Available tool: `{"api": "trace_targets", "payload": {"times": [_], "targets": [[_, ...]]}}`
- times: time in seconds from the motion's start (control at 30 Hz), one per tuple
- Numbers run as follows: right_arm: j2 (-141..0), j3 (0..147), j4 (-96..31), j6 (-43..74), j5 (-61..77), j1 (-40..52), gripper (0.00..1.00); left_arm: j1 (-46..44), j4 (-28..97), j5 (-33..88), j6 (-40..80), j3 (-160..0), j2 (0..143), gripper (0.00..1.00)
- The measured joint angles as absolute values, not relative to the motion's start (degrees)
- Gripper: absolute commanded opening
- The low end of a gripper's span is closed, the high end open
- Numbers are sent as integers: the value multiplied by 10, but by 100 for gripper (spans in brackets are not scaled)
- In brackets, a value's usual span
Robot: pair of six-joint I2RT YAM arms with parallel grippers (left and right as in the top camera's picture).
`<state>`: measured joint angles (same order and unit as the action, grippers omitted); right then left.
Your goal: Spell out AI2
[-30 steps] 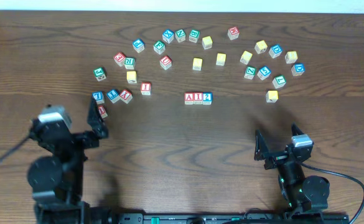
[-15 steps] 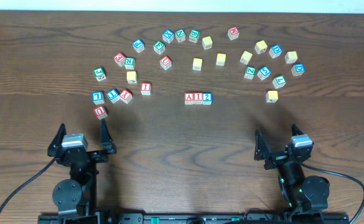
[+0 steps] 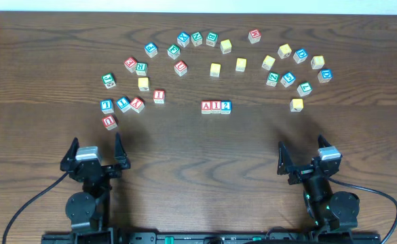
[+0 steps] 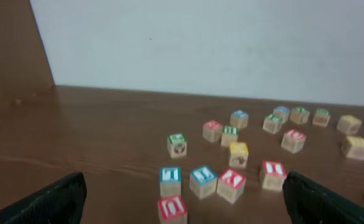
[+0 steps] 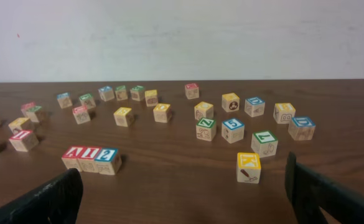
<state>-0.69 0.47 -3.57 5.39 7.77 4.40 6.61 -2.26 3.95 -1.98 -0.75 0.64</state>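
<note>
Dark brown wood-grain table (image 3: 198,156) carrying small wooden cube blocks. Near its middle, a red-framed "A" block (image 3: 206,106), a red-framed "I" block (image 3: 216,106) and a blue-framed "2" block (image 3: 225,106) lie touching in a left-to-right row. Farther back, loose red-, blue- and green-framed letter blocks (image 3: 182,38) and yellow-faced letter blocks (image 3: 215,69) spread in a broad arc from left to right, apart from the row.
</note>
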Motion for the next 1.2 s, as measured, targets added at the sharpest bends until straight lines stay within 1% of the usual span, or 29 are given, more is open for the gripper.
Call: {"api": "trace_targets", "payload": {"times": [0.27,1.2], "targets": [[-7,5,-36,54,78,44,99,66,11,30,-20,-6,6,100],[-7,5,-36,54,78,44,99,66,12,29,-20,-7,6,100]]}}
